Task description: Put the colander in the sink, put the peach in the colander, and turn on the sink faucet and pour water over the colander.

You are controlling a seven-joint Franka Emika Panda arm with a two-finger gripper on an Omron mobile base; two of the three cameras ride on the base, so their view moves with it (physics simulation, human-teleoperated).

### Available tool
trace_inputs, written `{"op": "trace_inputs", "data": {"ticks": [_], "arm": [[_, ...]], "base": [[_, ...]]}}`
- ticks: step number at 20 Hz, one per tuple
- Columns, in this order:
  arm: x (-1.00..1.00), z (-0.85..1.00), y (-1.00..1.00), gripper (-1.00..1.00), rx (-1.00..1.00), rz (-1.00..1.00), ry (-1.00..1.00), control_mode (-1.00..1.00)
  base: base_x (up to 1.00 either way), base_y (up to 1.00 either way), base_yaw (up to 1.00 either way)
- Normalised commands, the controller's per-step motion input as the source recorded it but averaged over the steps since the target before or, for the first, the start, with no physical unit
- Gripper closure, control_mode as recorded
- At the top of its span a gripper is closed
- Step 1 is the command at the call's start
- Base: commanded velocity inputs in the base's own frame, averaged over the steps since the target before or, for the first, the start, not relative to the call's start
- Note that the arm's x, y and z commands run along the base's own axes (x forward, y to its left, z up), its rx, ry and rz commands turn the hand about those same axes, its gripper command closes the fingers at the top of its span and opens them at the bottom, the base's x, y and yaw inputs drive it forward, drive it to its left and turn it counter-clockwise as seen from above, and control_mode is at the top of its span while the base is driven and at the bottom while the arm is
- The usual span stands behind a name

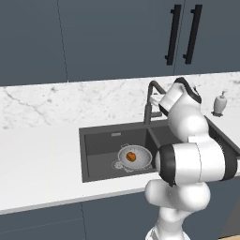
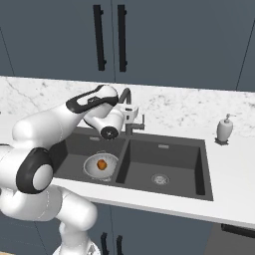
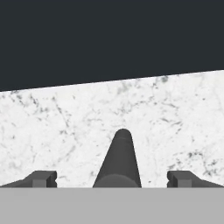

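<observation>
Resting in the left basin of the sink, the colander was seen near the divider, with the peach lying inside it; this placement was judged to put both under the reach of the spout. In the right base view the same arrangement was shown: the colander beside the divider, the peach at its middle. The first two steps were therefore judged done, and no water was seen.

The faucet stood at the back edge of the sink, behind the divider. The gripper was held level with it, close against the faucet, and was pointed toward the marble backsplash. In the hand view the finger tips were spread wide, released, with a dark rod-like part, probably the lever or spout, between them and untouched. Such a pose was judged to prepare for working the lever. A soap dispenser stood on the counter at the right back corner, well apart.
</observation>
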Motion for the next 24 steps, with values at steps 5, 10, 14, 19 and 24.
{"op": "trace_inputs", "data": {"ticks": [5,10,14,19,24], "arm": [[0.0,0.0,0.01,-1.0,0.0,0.0,0.0,-1.0],[0.0,0.0,0.1,-1.0,0.0,0.0,0.0,-1.0],[0.0,0.0,0.13,-1.0,0.0,0.0,0.0,-1.0],[0.0,0.0,0.14,-1.0,0.0,0.0,0.0,-1.0],[0.0,0.0,0.17,-1.0,-0.01,0.0,0.0,-1.0]], "base": [[0.0,0.0,0.0],[0.0,0.0,0.0],[0.0,0.0,0.0],[0.0,0.0,0.0],[0.0,0.0,0.0]]}}
